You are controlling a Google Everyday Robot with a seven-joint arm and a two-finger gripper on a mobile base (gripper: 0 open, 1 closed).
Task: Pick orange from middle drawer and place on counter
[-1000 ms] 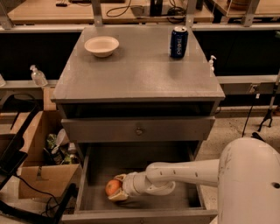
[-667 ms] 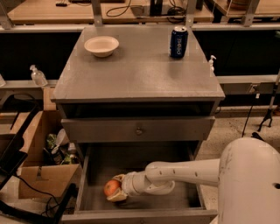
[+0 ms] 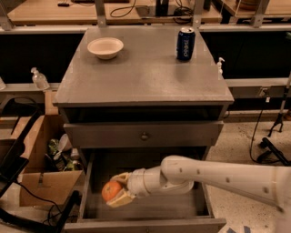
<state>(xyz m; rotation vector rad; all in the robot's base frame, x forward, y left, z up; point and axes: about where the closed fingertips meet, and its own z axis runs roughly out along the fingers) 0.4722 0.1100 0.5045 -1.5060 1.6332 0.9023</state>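
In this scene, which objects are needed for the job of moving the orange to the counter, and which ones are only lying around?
For the job: orange, held between the jaws of the gripper inside the middle drawer; counter.
Just lying about: white bowl and blue can on the counter; cardboard box on the floor beside the cabinet.

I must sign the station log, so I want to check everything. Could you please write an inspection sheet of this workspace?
Surface: counter holds a white bowl and a blue can.
Job's things: orange inside the open middle drawer, left side.
Clutter: cardboard box holding loose items, lower left.
Grippers: pincer closed on the orange, inside the drawer.
Cables: black cable hanging at right.
Surroundings: wooden desk behind; pump bottle at right.
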